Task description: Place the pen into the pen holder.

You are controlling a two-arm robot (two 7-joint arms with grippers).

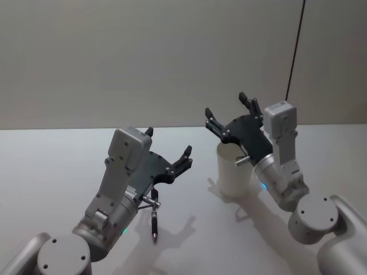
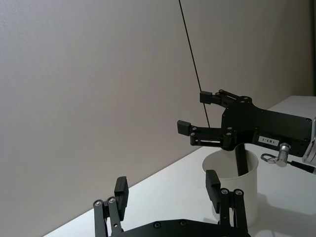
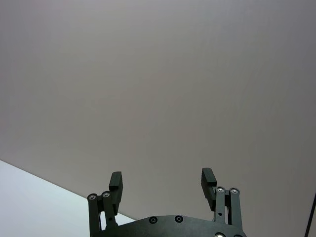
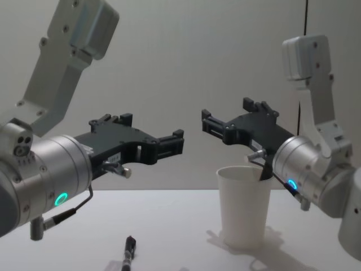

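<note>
We see left gripper [image 1: 168,143] raised, fingers apart, empty. Right gripper [image 1: 226,107] above pen holder [image 1: 234,175], fingers also spread. Pen [image 1: 154,224] flat on table [image 1: 51,166], left of holder. Dark rod [image 2: 241,160] inside holder, possibly second pen.

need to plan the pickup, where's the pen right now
In the head view the pen lies on the table beneath the left gripper, left of the pen holder.

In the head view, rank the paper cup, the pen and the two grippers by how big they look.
1. Largest: the black right gripper and black left gripper, fingers open, look about alike, so unranked.
2. Then the tapered white paper cup.
3. Smallest: the slim black pen.
</note>
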